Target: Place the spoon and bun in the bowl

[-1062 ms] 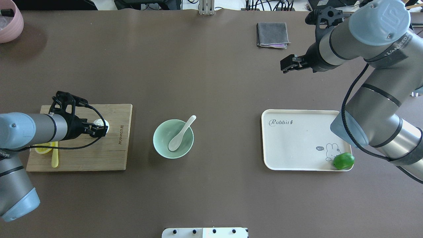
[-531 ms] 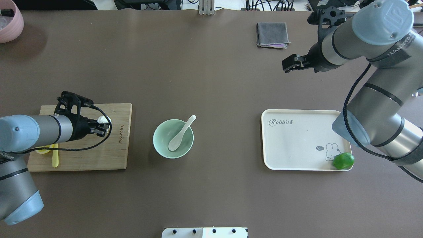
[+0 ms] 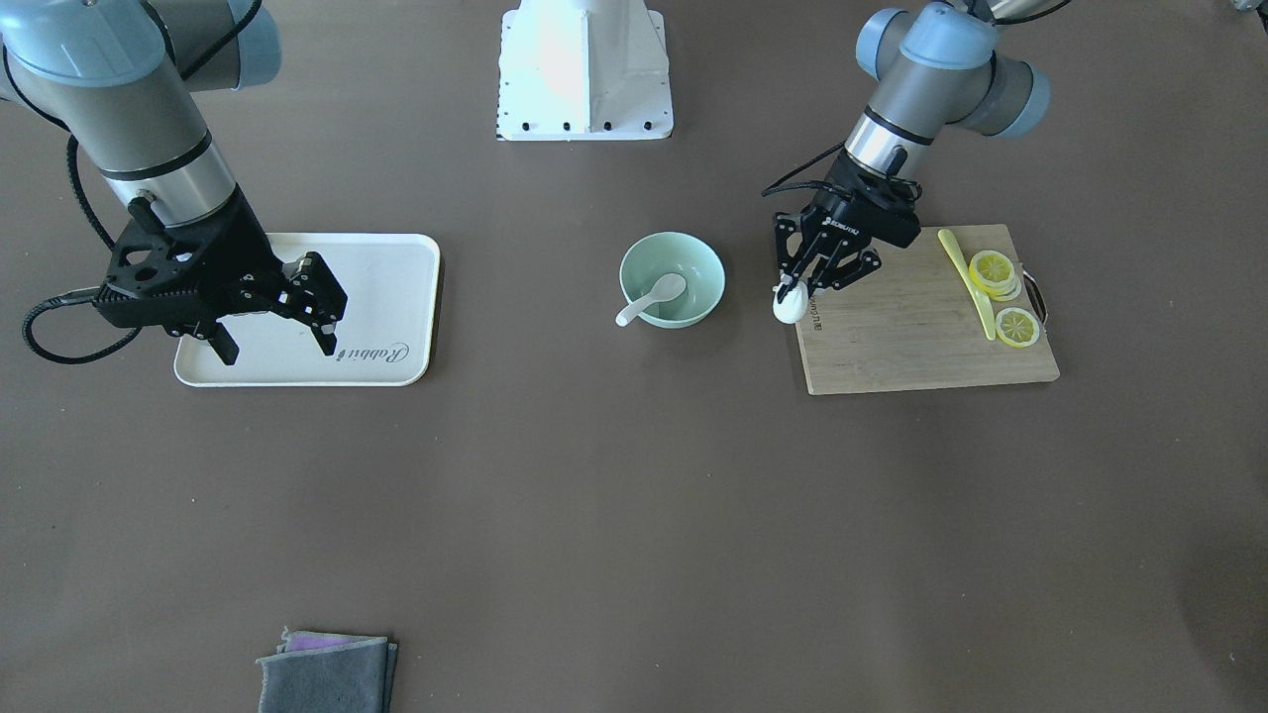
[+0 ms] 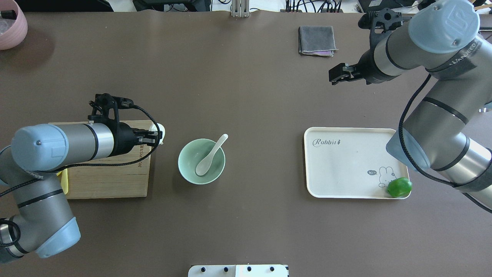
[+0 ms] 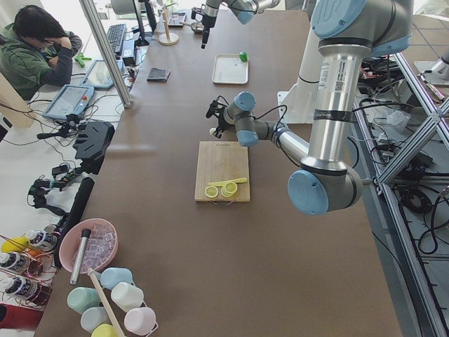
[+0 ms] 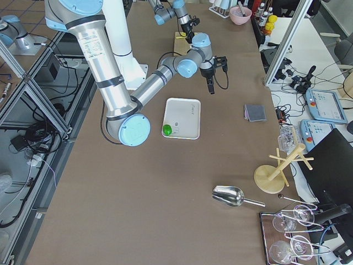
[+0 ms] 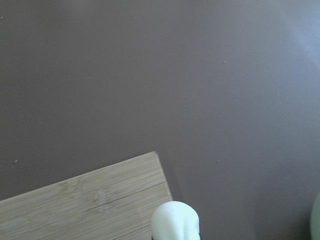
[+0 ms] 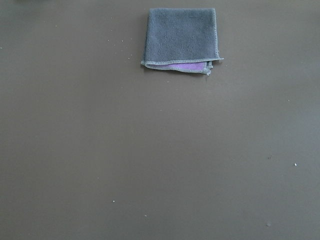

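The white bun (image 4: 160, 129) is held in my left gripper (image 4: 155, 137), which is shut on it above the right edge of the wooden cutting board (image 4: 107, 181), a short way left of the bowl. The bun also shows in the front view (image 3: 787, 307) and at the bottom of the left wrist view (image 7: 175, 220). The mint-green bowl (image 4: 181, 163) stands at the table's middle with the white spoon (image 4: 211, 156) lying in it, handle over the far right rim. My right gripper (image 3: 275, 342) is open and empty, high over the far right of the table.
A cream tray (image 4: 346, 165) with a green fruit (image 4: 399, 187) at its corner lies right of the bowl. Lemon slices (image 3: 994, 269) and a yellow knife (image 3: 966, 267) lie on the board. A grey cloth (image 4: 316, 40) lies at the far side, a pink bowl (image 4: 11, 23) at the far left corner.
My left gripper has carried the bun rightward from the middle of the board to its right edge, nearer the bowl. The right arm has barely moved.
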Controlling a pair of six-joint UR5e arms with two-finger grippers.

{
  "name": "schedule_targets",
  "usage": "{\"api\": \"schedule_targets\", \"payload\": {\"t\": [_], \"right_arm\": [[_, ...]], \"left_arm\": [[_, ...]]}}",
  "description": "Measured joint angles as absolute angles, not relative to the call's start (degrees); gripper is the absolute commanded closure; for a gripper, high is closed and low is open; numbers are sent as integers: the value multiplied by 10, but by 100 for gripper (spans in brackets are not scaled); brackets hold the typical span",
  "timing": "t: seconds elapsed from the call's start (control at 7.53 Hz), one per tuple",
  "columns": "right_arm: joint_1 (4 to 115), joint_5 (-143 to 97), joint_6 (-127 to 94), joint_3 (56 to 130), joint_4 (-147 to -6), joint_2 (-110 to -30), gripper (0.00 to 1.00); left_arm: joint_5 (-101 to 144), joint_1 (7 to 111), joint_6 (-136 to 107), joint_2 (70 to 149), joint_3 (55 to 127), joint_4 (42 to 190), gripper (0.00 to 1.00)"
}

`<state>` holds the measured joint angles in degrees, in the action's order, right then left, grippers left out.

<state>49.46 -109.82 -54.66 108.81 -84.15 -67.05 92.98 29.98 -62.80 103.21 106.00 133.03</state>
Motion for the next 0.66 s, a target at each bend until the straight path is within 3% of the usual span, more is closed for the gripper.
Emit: {"api": "schedule_targets", "payload": {"t": [0.13,0.27,0.66], "right_arm": [[494,-1098,-547,1088,-841,-671,0],[494,-1098,-547,1088,-841,-671,0],[492,-1098,-547,1087,-842,-671,0]], "left_arm": [[905,273,-653,1066,1056,1322,14],[883,249,-666,1092,1052,1313,3],[845,226,-672,1114,1040,1307,2]]}}
